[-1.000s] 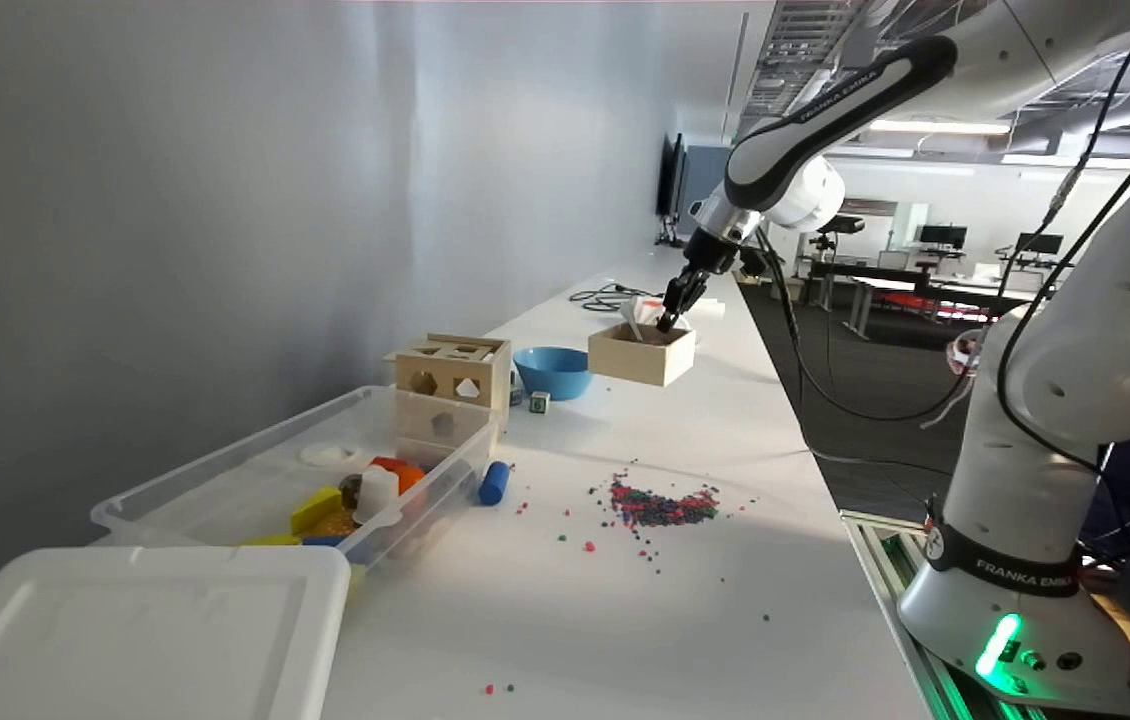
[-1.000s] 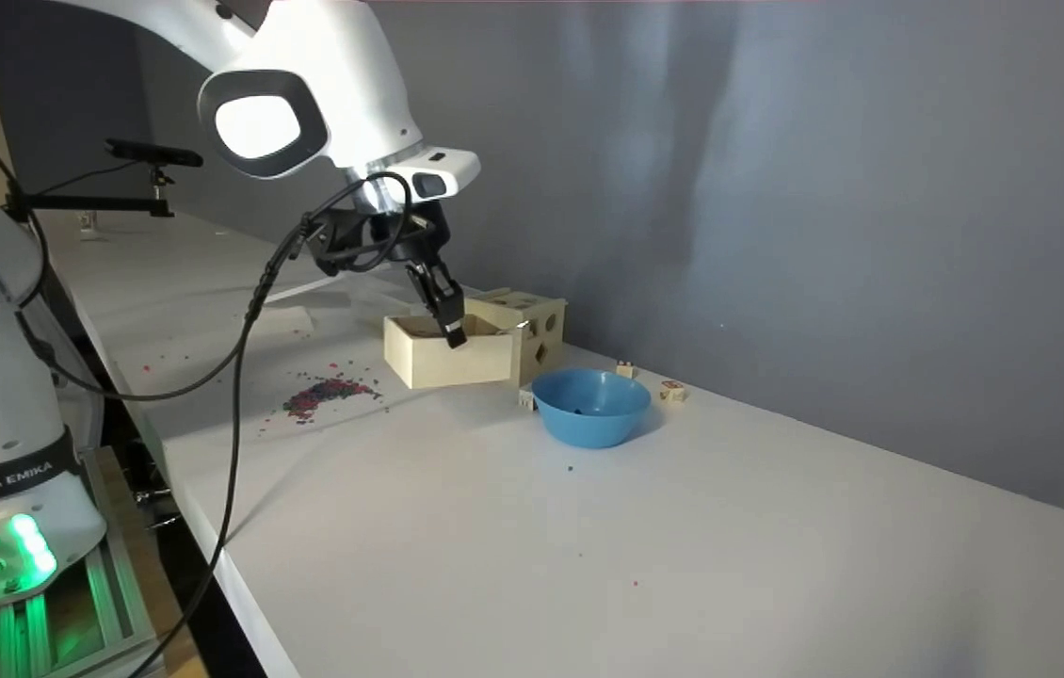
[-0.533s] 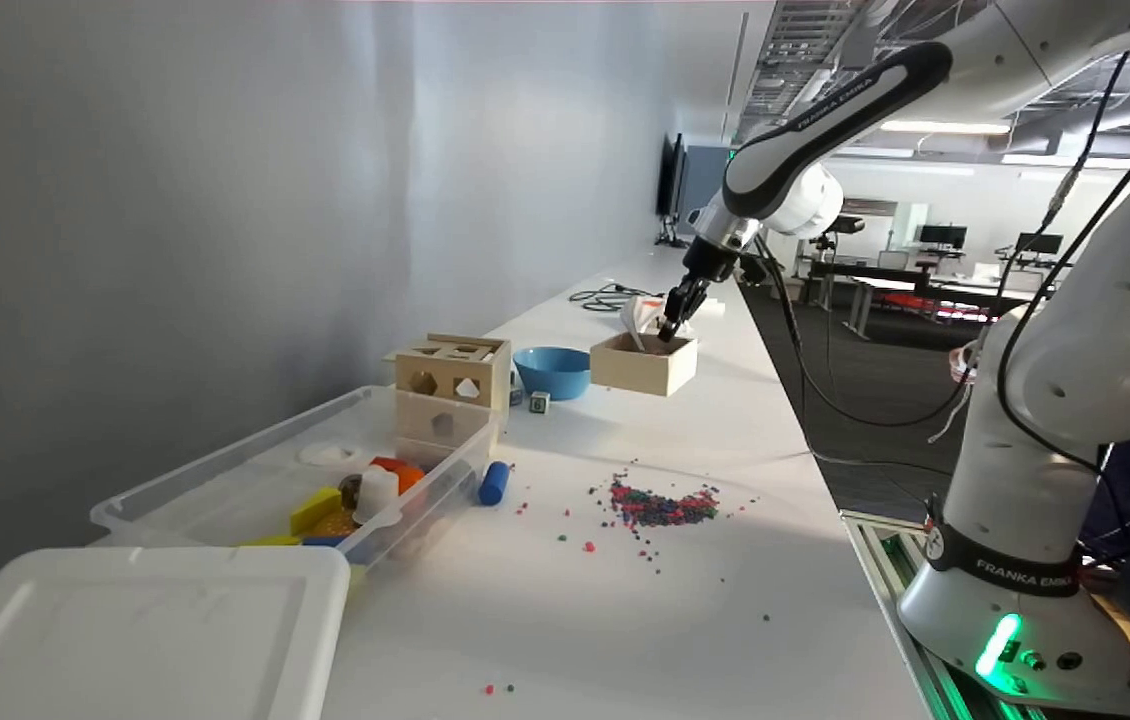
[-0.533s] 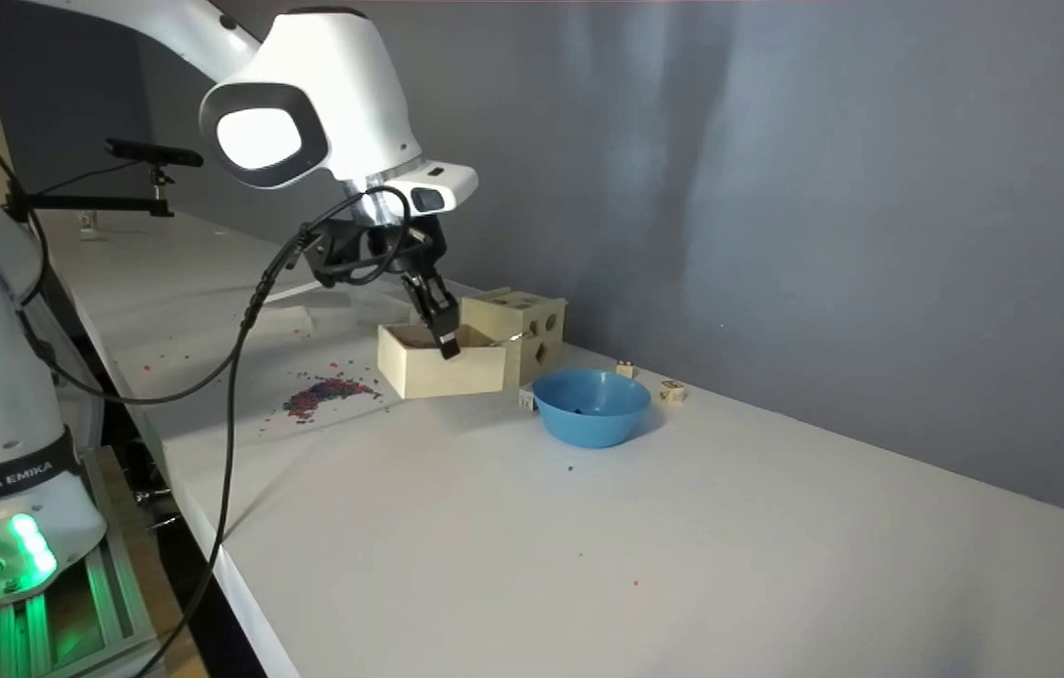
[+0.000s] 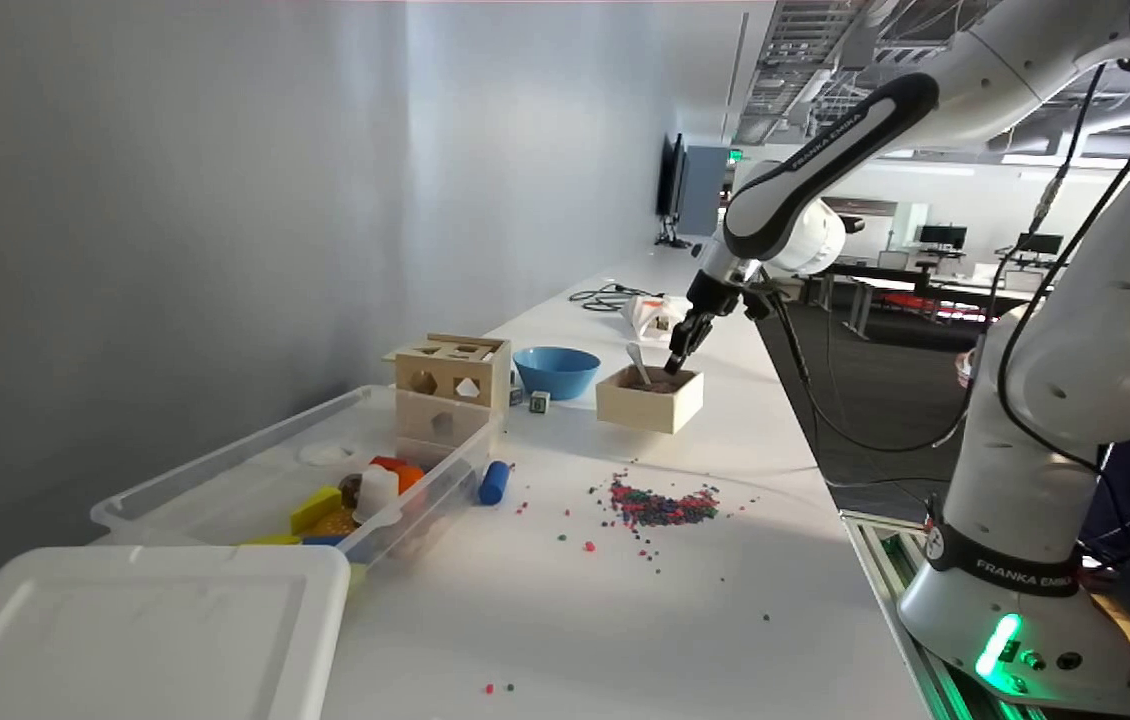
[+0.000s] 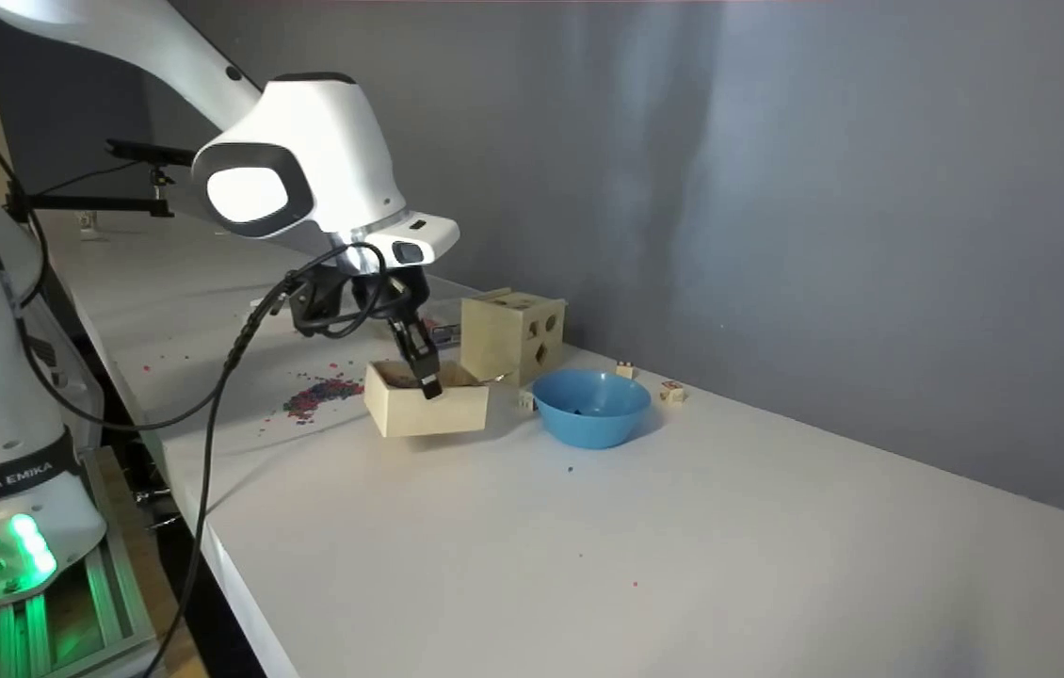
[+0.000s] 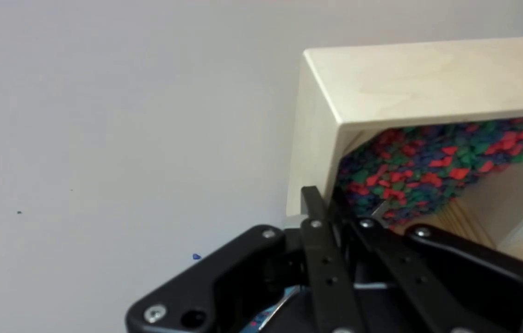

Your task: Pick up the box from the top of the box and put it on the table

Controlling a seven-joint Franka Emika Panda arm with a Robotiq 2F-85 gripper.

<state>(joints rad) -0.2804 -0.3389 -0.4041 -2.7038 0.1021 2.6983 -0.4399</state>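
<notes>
White bench (image 6: 730, 537): near round blue bowl (image 6: 592, 428), black tool (image 7: 324, 196) clamped on rectangular pale-wood box (image 6: 428, 415), probably airborne.

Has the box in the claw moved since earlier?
Yes: in an exterior view, the box has moved down and left in the picture, against the unmoved bowl.

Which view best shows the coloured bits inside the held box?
The wrist view: it looks into the box, so red, green and blue bits stand out. In both exterior views its walls hide most of them, leaving a dull patch.
</notes>
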